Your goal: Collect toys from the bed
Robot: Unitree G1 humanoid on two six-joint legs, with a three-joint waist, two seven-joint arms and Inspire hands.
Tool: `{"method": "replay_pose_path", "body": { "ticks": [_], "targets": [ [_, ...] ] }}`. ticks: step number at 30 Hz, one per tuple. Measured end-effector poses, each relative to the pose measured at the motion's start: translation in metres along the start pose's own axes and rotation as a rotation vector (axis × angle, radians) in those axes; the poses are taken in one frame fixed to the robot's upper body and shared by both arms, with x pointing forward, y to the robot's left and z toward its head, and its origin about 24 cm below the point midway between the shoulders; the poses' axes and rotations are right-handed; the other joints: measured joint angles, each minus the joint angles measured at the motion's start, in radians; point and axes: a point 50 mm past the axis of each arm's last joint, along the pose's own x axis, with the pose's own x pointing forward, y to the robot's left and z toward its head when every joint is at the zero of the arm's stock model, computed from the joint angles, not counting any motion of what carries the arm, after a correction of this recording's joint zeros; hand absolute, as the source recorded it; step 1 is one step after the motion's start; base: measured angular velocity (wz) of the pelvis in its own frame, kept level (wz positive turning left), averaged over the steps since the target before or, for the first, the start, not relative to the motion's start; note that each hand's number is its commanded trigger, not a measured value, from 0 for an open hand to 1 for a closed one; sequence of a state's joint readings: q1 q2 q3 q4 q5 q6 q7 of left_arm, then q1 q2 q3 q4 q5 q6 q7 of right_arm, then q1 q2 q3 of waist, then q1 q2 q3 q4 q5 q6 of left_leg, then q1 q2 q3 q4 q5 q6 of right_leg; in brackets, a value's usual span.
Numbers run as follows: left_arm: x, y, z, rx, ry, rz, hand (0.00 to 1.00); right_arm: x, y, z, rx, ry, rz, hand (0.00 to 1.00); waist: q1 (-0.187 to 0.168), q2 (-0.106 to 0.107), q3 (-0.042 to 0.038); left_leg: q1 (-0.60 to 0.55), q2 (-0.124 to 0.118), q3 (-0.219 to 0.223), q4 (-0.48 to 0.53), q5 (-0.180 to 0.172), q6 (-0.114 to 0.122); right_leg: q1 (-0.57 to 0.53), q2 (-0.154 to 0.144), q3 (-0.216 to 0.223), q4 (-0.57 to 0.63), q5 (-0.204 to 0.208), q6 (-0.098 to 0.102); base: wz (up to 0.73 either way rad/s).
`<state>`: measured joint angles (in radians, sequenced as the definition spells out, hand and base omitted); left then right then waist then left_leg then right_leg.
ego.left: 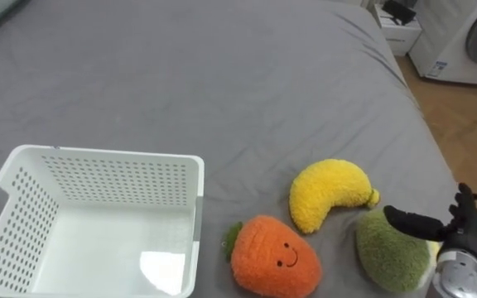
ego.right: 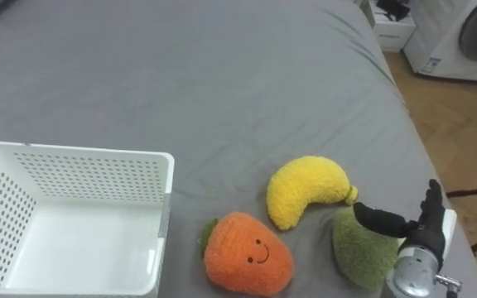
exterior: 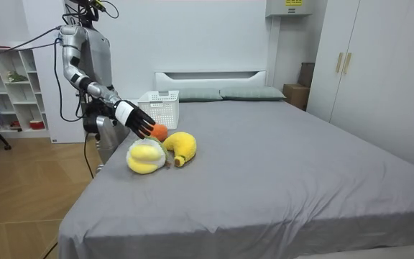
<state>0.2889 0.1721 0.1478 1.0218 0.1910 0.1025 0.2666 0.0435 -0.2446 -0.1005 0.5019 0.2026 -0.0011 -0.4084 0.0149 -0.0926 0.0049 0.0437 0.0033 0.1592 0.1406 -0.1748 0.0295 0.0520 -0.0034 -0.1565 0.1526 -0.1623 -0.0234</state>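
Green plush, yellow-faced in room view

bed: plain mid grey cover, no pattern
basket: white, walls dotted with rows of small holes
banana toy: yellow, darker tip
carrot toy: orange, green leaf top, black eyes and smile
round toy: fuzzy olive green (pale yellow and white in the room view)
right hand: black fingers, silver-grey wrist
floor: light brown wood
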Motion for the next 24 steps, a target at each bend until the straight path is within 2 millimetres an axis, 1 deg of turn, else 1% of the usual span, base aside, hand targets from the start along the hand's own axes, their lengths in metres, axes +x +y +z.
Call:
{"method": "replay_pose_path", "body": {
  "ticks": [4,8,11,13,15,19,24],
  "targets": [
    [0.0,0.0,0.003,-0.003,-0.009,-0.013,0.0,0.006,-0.002,-0.008,-0.052,0.048,0.005,0.0,-0.003,0.003,0.0003,-0.009,-0.001,-0.009,0.01,0.0,0.0,-0.001,-0.003,-0.013,-0.001,0.0,0.0,0.1],
    [0.0,0.001,0.003,-0.012,-0.009,-0.014,0.0,0.011,-0.013,-0.013,-0.129,0.068,-0.008,0.0,0.001,0.009,-0.001,-0.015,-0.001,-0.008,0.012,0.0,0.0,-0.002,-0.003,-0.017,-0.002,-0.001,0.001,0.01],
    [0.0,0.001,0.005,-0.014,-0.019,-0.026,0.0,0.013,-0.021,-0.021,-0.177,0.1,-0.01,0.0,0.011,0.006,-0.0031,-0.014,-0.001,-0.009,0.013,0.0,0.0,-0.002,-0.003,-0.019,-0.003,-0.001,0.001,0.0],
    [0.0,0.001,0.005,-0.014,-0.019,-0.027,0.0,0.013,-0.023,-0.025,-0.206,0.113,-0.004,0.0,0.012,0.004,-0.0039,-0.013,-0.001,-0.009,0.014,0.0,0.0,-0.002,-0.003,-0.02,-0.002,-0.001,0.001,0.0],
    [0.001,0.001,0.005,0.003,-0.023,-0.026,0.0,0.012,-0.025,-0.03,-0.24,0.127,0.006,0.0,0.015,0.001,-0.0067,-0.012,-0.001,-0.009,0.015,0.0,0.0,-0.001,-0.003,-0.02,-0.002,-0.001,0.001,0.0],
    [0.001,0.001,0.005,0.024,-0.026,-0.025,0.0,0.012,-0.025,-0.034,-0.283,0.136,0.033,0.0,0.017,-0.006,-0.0067,-0.014,-0.001,-0.009,0.017,0.0,0.0,0.001,-0.003,-0.02,-0.002,-0.001,0.001,0.0],
    [0.0,0.001,0.003,0.026,-0.019,-0.027,0.0,0.008,-0.029,-0.051,-0.318,0.208,0.046,0.0,0.023,-0.012,-0.0059,-0.016,-0.001,-0.009,0.021,0.0,0.0,0.003,-0.004,-0.02,-0.001,-0.001,0.001,0.0]
  ]
}}
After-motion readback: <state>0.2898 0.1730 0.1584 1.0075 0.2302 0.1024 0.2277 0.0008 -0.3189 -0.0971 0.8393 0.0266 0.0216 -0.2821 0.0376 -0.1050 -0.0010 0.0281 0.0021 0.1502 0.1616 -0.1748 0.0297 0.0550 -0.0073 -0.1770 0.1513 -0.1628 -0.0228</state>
